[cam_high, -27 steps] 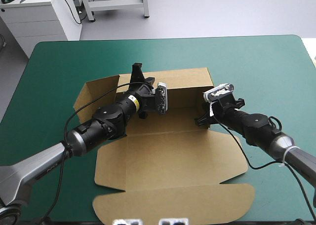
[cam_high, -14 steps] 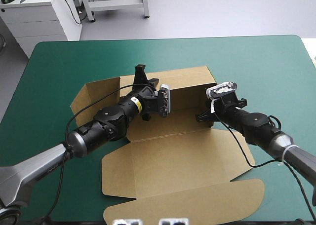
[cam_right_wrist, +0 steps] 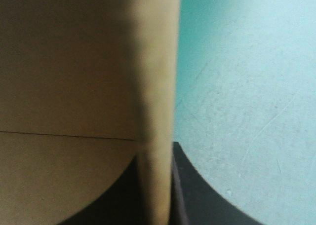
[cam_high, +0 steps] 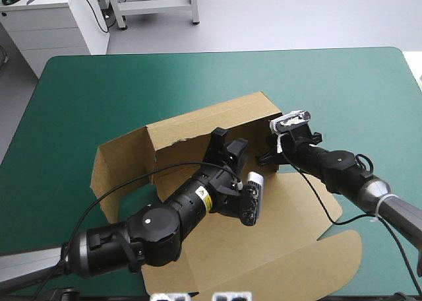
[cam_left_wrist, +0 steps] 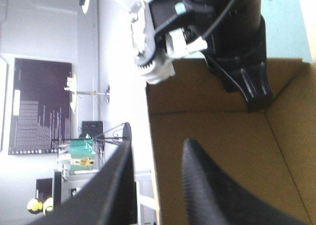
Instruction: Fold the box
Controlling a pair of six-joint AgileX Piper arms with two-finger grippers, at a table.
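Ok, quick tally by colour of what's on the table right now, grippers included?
Brown: 1, the box
Black: 2, the left gripper and the right gripper
Teal-green: 1, the table cover
Total: 4

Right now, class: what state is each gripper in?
Left gripper: open, fingers either side of a raised wall of the box.
Right gripper: shut on the box.
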